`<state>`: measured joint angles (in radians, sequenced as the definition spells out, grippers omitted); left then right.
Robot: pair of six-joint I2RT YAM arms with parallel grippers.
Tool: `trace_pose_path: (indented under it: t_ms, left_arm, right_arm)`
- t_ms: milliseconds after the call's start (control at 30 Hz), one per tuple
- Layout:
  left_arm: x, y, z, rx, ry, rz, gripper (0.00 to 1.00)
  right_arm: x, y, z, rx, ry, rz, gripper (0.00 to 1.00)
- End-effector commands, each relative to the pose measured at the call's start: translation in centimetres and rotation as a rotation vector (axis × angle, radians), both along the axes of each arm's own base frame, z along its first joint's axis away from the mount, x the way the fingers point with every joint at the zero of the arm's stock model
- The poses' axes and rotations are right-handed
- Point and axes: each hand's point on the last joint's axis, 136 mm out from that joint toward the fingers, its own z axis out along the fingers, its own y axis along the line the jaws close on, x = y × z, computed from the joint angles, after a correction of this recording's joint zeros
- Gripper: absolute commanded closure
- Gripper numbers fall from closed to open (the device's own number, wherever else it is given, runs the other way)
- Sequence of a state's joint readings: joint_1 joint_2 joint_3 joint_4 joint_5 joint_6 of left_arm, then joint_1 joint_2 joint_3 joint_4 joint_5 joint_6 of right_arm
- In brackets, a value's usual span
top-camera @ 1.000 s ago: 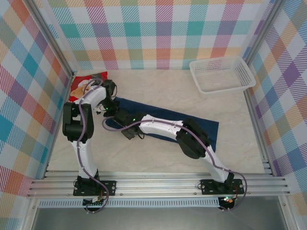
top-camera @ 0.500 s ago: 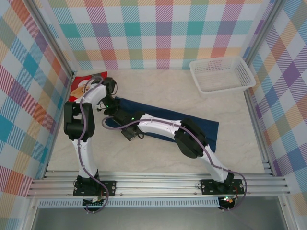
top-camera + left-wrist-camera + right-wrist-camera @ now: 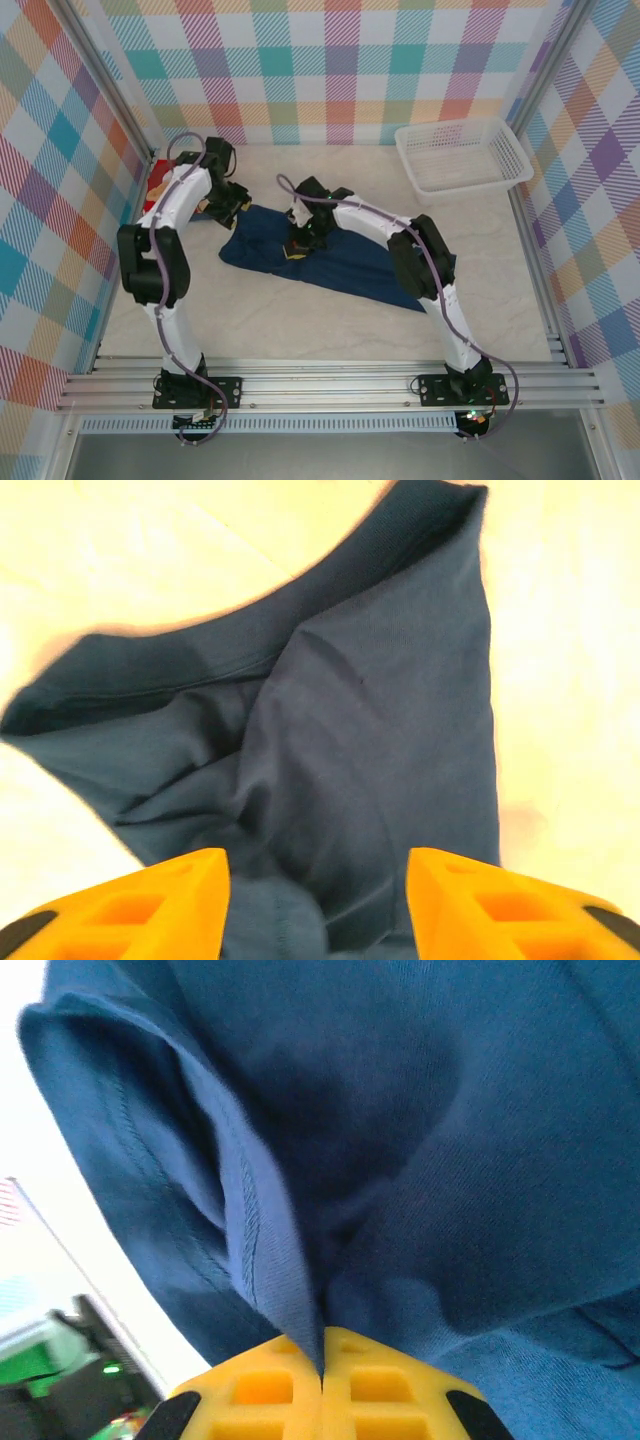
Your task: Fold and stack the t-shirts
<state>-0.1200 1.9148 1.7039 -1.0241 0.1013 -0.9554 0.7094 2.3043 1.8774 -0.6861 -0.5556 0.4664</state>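
The dark navy t-shirt (image 3: 340, 262) lies across the middle of the table, its left part bunched and lifted. My right gripper (image 3: 303, 238) is shut on a hemmed fold of the navy cloth (image 3: 270, 1260), pinched between the yellow pads (image 3: 380, 1385). My left gripper (image 3: 228, 204) hovers at the shirt's left end, open, with navy fabric (image 3: 350, 750) below and between its orange fingers (image 3: 150, 905). The red t-shirt (image 3: 157, 181) sits at the far left wall, mostly hidden behind the left arm. The mouse print is mostly out of sight.
A white mesh basket (image 3: 461, 155) stands at the back right. Checked walls enclose the table on three sides. A metal rail (image 3: 320, 385) runs along the near edge. Bare tabletop (image 3: 300, 325) lies in front of the shirt.
My right gripper swung back toward the far side, dragging the shirt's left end up into a bunch. The left arm shifted back and left, covering more of the red shirt.
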Motion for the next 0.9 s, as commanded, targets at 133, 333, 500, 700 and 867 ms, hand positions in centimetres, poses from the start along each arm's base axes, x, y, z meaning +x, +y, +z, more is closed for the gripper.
trace_pose_path:
  t_ms: [133, 333, 500, 700, 867]
  left_arm:
    - [-7.7, -0.9, -1.5, -0.035, 0.066, -0.132, 0.82]
    - [-11.6, -0.5, -3.0, -0.027, 0.113, -0.136, 1.00]
    - [-11.4, -0.4, -3.7, -0.012, 0.085, -0.167, 0.71]
    - [-9.0, -3.9, -4.3, -0.109, 0.029, -0.219, 0.71]
    - [-8.2, -3.3, -5.9, -0.039, 0.064, -0.235, 0.64]
  right_arm:
    - [-0.4, 1.6, 1.0, 0.136, 0.245, -0.036, 0.97]
    - [0.0, 0.5, -1.2, 0.063, 0.279, -0.084, 0.95]
    - [0.9, -1.6, -2.8, -0.027, 0.268, -0.147, 0.95]
    - [1.8, -2.5, -2.7, -0.043, 0.256, -0.182, 0.82]
    - [2.3, -2.8, -2.1, -0.046, 0.227, -0.191, 0.79]
